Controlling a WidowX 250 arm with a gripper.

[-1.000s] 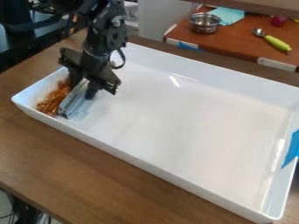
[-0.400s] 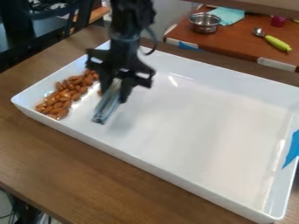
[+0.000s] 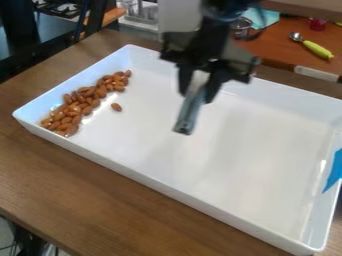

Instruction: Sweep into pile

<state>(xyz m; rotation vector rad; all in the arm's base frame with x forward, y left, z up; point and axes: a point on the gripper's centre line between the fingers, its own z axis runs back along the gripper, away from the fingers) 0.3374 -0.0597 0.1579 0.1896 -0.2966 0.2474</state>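
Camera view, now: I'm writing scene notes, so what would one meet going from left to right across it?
Pile of almonds → grey-blue sweeping tool → metal bowl on the table behind → blue tape at the right end of the white tray.

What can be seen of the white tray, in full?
The tray is shallow and rectangular, glossy white, plastic-looking, with raised walls and rounded corners. It rests on a brown wooden table. Blue tape clings to its wall at the view's right. Almonds lie heaped at the opposite end, one apart. Over it, the end effector holds a grey tool.
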